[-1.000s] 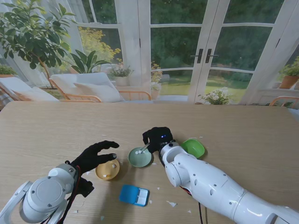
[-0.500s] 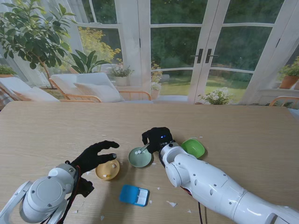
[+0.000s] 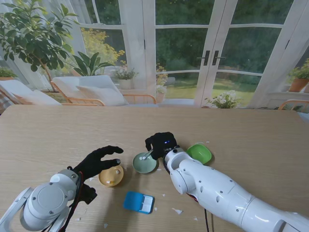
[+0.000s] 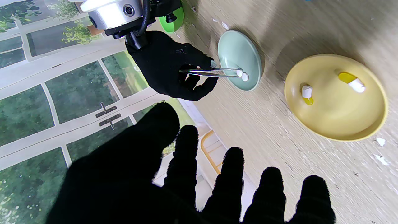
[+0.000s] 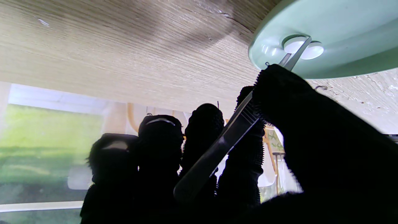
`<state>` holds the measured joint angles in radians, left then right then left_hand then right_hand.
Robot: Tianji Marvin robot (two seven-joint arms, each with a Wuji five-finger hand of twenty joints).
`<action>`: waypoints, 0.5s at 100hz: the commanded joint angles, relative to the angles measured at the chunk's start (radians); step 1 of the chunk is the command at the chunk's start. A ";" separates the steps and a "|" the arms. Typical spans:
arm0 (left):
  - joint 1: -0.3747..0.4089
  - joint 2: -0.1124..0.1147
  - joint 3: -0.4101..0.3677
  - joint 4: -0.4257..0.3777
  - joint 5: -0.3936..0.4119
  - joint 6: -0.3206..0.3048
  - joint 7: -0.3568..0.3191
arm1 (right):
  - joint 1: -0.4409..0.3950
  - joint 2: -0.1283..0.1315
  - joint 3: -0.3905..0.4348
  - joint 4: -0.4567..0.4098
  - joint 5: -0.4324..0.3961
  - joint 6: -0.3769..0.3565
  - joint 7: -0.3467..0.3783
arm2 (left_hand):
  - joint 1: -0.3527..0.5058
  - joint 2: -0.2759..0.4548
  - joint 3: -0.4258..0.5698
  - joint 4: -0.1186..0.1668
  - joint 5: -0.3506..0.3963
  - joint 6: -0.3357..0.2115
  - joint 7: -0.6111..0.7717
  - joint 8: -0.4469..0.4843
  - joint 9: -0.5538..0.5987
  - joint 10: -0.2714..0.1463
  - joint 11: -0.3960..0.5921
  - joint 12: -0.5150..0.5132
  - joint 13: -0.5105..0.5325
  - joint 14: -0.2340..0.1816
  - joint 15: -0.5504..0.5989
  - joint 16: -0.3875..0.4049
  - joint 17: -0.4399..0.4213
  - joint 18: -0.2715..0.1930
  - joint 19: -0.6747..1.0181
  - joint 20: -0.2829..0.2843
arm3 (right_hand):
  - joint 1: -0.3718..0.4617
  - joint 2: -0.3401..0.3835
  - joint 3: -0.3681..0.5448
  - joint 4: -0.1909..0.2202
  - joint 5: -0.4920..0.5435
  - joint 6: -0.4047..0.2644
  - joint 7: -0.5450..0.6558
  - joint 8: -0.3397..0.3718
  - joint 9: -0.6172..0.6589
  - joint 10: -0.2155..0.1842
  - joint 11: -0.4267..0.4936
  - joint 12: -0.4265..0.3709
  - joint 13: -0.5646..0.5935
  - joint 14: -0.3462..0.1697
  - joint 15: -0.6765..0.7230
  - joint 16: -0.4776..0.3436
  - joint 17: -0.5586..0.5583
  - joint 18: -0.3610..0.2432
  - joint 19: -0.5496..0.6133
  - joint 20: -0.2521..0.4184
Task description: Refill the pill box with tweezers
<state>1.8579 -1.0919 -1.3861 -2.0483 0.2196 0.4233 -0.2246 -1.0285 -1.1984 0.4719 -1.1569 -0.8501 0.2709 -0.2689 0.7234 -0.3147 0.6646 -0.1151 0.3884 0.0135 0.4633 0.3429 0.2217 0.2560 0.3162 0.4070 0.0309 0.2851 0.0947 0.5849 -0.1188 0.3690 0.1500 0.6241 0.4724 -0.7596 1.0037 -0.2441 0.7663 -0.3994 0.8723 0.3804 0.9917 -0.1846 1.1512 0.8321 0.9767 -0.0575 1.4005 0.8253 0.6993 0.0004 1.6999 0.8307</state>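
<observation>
My right hand is shut on metal tweezers, whose tips reach into the pale green dish at two white round pills. One pill sits at the tweezer tips; whether it is pinched I cannot tell. My left hand hovers open, fingers spread, beside the yellow dish that holds two yellow-and-white capsules. The blue pill box lies nearer to me, lid open, with a white inside.
A bright green dish sits to the right of my right hand. Small white scraps lie scattered on the wooden table near the pill box.
My right hand has shifted very slightly to the left over the pale green dish. The left hand has not moved.
</observation>
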 commanded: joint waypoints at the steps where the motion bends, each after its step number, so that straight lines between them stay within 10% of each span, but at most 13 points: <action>1: 0.002 0.000 -0.001 -0.005 -0.003 0.004 -0.017 | -0.002 -0.006 -0.002 0.003 -0.003 0.003 0.009 | 0.008 0.008 -0.011 0.028 -0.015 -0.042 -0.008 -0.011 -0.006 -0.041 0.002 -0.003 -0.025 -0.024 -0.014 -0.003 0.006 -0.031 -0.021 -0.008 | 0.001 -0.029 0.010 -0.003 -0.004 -0.030 0.008 0.018 -0.011 -0.038 0.024 0.011 0.002 -0.017 0.017 0.008 -0.005 -0.030 0.063 0.005; 50: 0.002 0.000 -0.001 -0.005 -0.004 0.005 -0.019 | -0.008 0.003 0.005 -0.009 -0.022 0.013 0.012 | 0.009 0.006 -0.011 0.028 -0.020 -0.043 -0.003 -0.008 -0.006 -0.041 0.004 -0.003 -0.025 -0.024 -0.014 -0.004 0.006 -0.031 -0.021 -0.009 | 0.002 -0.034 0.015 -0.004 -0.008 -0.021 0.003 0.022 -0.011 -0.039 0.025 0.010 0.004 -0.018 0.018 0.008 -0.004 -0.031 0.062 0.004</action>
<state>1.8572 -1.0915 -1.3863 -2.0481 0.2173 0.4246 -0.2272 -1.0310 -1.1929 0.4766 -1.1568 -0.8675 0.2819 -0.2712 0.7235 -0.3146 0.6646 -0.1151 0.3884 0.0129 0.4632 0.3429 0.2217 0.2560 0.3162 0.4070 0.0309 0.2851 0.0947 0.5849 -0.1188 0.3690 0.1501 0.6240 0.4722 -0.7591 1.0038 -0.2441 0.7654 -0.3996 0.8723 0.3811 0.9917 -0.1846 1.1512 0.8322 0.9767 -0.0646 1.4005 0.8253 0.6992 -0.0004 1.6999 0.8307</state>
